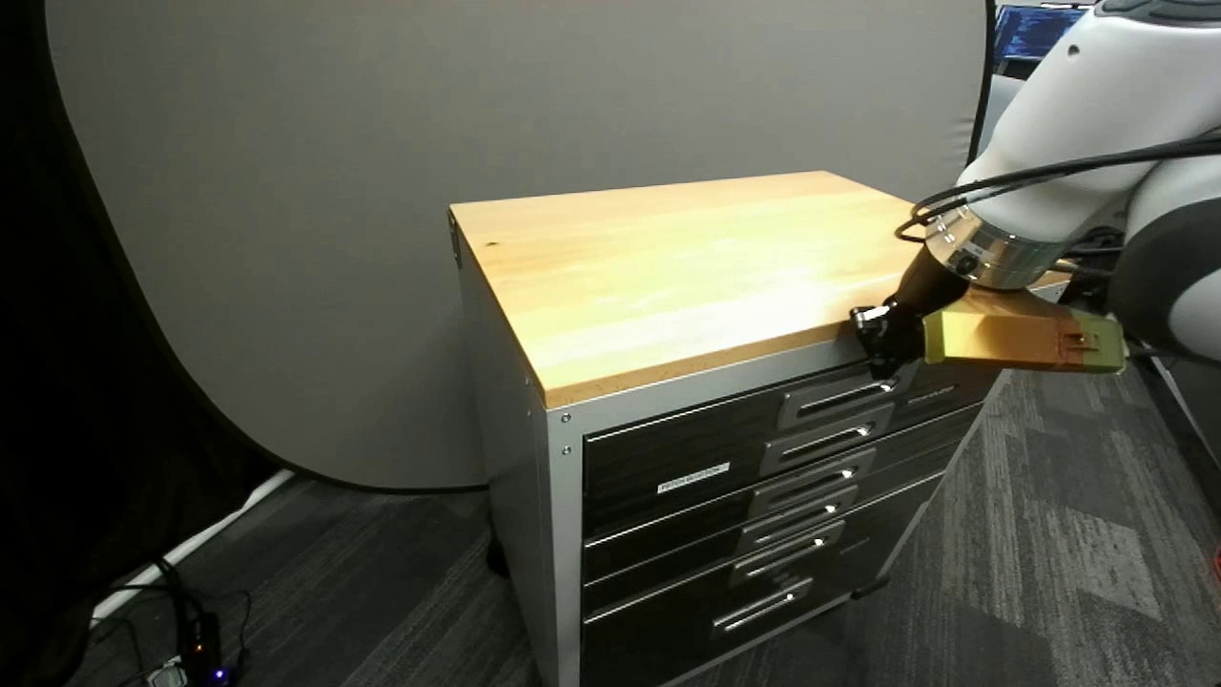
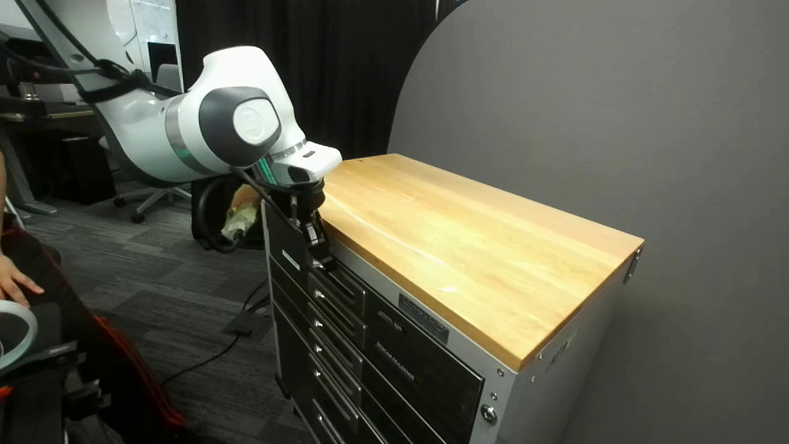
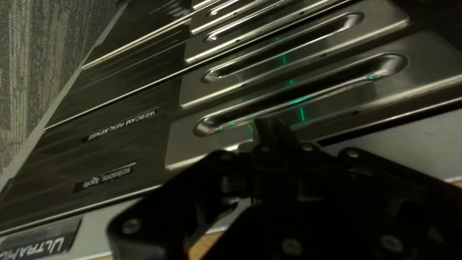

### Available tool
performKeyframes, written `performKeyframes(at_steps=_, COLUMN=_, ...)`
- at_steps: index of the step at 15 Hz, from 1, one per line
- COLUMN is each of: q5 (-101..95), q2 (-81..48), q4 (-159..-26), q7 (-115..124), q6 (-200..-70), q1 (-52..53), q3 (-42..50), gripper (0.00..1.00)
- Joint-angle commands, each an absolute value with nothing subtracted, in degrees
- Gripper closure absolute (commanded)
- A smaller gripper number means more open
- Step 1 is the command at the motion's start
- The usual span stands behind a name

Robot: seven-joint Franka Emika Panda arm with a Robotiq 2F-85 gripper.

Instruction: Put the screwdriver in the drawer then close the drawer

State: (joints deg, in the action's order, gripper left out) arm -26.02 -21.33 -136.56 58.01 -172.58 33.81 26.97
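Observation:
The drawer is the topmost one of the cabinet, with a grey metal handle plate and a long recessed silver handle. It looks closed, flush with the cabinet front, in both exterior views. In the wrist view its handle plate lies just beyond my fingers. My gripper is shut, its black fingers together with nothing visible between them. It points down in front of the drawer's handle, below the tabletop edge, in both exterior views. I cannot tell whether the fingertips touch the handle. The screwdriver is out of view or hidden.
The wooden tabletop has a front edge just beside my wrist. Several lower drawers with similar handles lie beneath. A yellow-orange taped box and loose black cables hang on the arm. A person's hand shows at an edge.

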Motion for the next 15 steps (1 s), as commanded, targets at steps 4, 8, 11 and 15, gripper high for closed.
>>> performKeyframes(at_steps=4, q5=-26.2, q2=-3.9, q4=-138.4, q7=40.5, q6=-155.8, q1=32.6, q3=24.2, gripper=0.35)
performKeyframes(at_steps=8, q5=-20.3, q2=3.8, q4=-135.2, q7=25.2, q6=-140.7, q1=21.6, q3=9.1, gripper=0.06)
performKeyframes(at_steps=11, q5=-12.6, q2=6.4, q4=-131.9, q7=12.7, q6=-131.8, q1=16.8, q3=2.1, gripper=0.00)
performKeyframes(at_steps=15, q5=-10.5, q2=6.8, q4=-131.4, q7=10.7, q6=-129.2, q1=12.8, q3=-2.6, gripper=0.00)
